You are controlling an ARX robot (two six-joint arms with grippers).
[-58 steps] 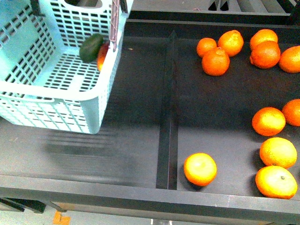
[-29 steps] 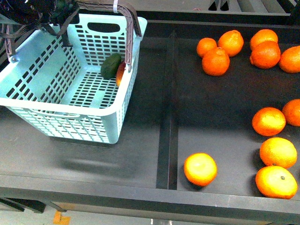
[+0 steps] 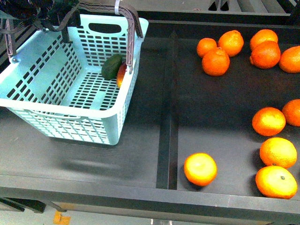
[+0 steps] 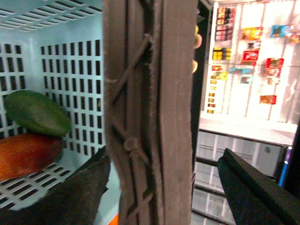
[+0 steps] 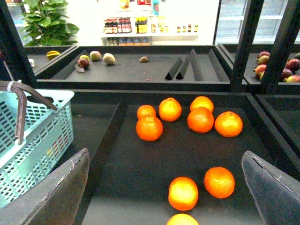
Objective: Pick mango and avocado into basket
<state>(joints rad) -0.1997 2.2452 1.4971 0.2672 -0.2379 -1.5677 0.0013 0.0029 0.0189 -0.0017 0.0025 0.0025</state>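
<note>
at far left, basket (image 3: 70, 101) shifted slightly right since earlier frame, avocado (image 3: 111, 66) touching mango (image 3: 121, 75) inside, left gripper (image 4: 161, 187) jaws straddle handle (image 3: 129, 35), contact unclear, right gripper (image 5: 166, 197) spread wide, empty

Basket (image 3: 70, 101), upper left of the front frame: light teal, slotted walls and floor. Handle (image 3: 131, 28): brown-grey, with a white zip tie (image 3: 116, 5). Avocado (image 3: 111, 66): dark green. Mango (image 3: 121, 74): red shading to orange. Oranges (image 3: 215, 61), right half: bright orange. Shelf surface (image 3: 145, 117): black.
</note>
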